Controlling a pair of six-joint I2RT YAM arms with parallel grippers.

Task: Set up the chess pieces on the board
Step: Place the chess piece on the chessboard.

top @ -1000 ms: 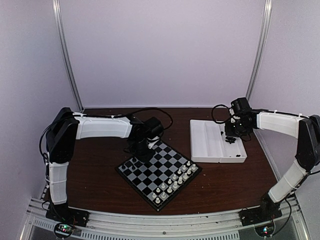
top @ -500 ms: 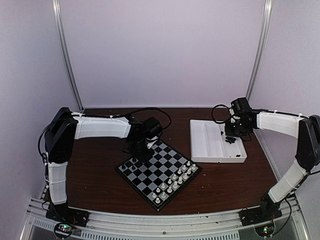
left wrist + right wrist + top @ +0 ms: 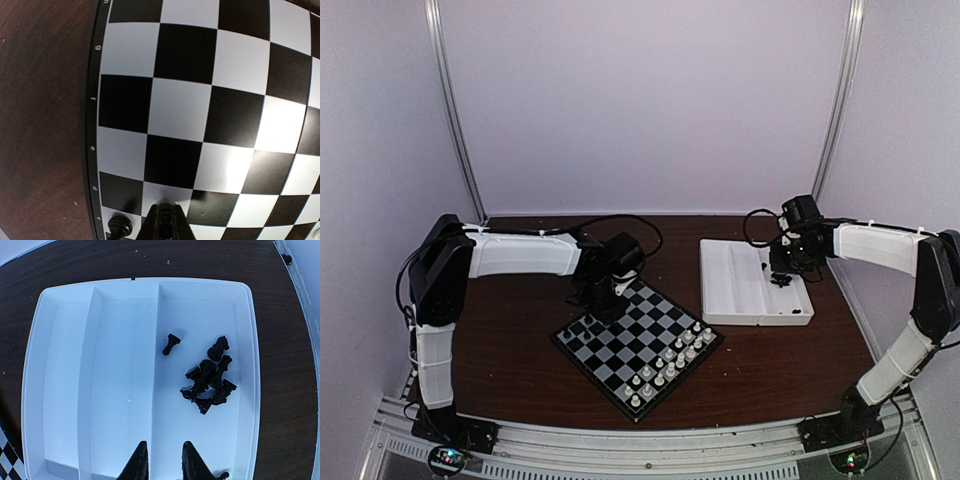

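Observation:
The chessboard (image 3: 638, 345) lies turned like a diamond at the table's middle. My left gripper (image 3: 607, 303) hangs low over its far-left edge. In the left wrist view it (image 3: 165, 206) is shut on a black chess piece (image 3: 165, 213) just above a light square of the board (image 3: 180, 107). A black pawn (image 3: 120, 226) stands beside it on the edge row. My right gripper (image 3: 164, 445) is open and empty above the white tray (image 3: 35, 365). A heap of black pieces (image 3: 207, 377) lies in the tray's right compartment, ahead and right of the fingers.
Several white chessmen (image 3: 670, 362) stand along the board's near-right side. The tray (image 3: 720, 290) sits at the back right. A lone black pawn (image 3: 171, 344) and another black piece (image 3: 222, 474) lie apart from the heap. A black cable (image 3: 620, 222) loops behind the left arm.
My left gripper has shifted slightly left over the board's far-left edge with the piece in it. The right arm has not moved.

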